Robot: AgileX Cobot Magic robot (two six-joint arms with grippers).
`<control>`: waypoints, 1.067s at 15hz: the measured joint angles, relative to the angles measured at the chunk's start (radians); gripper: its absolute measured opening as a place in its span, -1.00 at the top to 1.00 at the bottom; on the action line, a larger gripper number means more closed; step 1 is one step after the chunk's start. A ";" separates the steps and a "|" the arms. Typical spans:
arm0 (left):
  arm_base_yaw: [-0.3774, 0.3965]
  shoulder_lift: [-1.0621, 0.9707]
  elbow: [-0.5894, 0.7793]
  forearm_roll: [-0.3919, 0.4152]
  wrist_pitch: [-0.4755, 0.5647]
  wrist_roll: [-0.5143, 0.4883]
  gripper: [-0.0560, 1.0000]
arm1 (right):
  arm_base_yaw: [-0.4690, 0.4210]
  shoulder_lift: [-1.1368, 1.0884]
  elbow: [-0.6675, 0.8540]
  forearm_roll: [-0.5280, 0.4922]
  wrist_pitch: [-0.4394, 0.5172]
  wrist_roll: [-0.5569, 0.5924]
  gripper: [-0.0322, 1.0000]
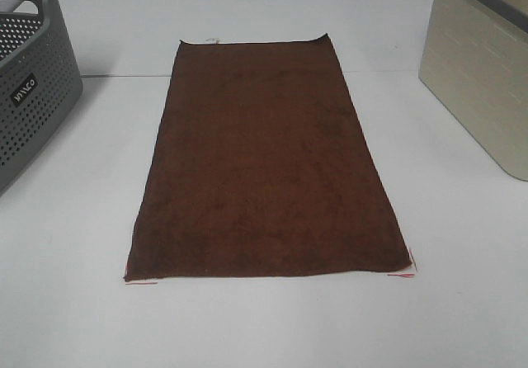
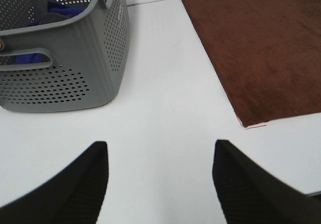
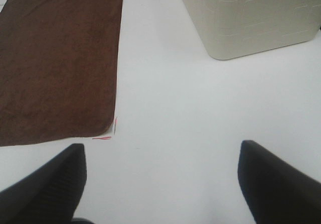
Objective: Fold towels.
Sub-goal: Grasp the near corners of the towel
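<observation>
Lying flat on white table (image 1: 74, 244), brown towel (image 1: 264, 170)

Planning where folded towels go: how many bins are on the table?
2. A grey perforated basket stands left of the towel; a beige bin stands right of it. More could sit outside the frame.

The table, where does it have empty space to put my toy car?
Bare table runs along the near edge, in front of the towel. There is also a strip between the towel and the grey basket on the left, and one between the towel and the beige bin on the right. The middle is covered by the towel.
</observation>
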 joint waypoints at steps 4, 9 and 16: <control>0.000 0.000 0.000 0.000 0.000 0.000 -0.22 | 0.000 0.000 0.000 0.000 0.000 0.000 -0.58; 0.000 0.000 0.000 0.000 0.000 0.000 -0.22 | 0.000 0.000 0.000 0.000 0.000 0.000 -0.58; 0.000 0.000 0.000 0.000 0.000 0.000 -0.22 | 0.000 0.000 0.000 0.000 0.000 0.000 -0.58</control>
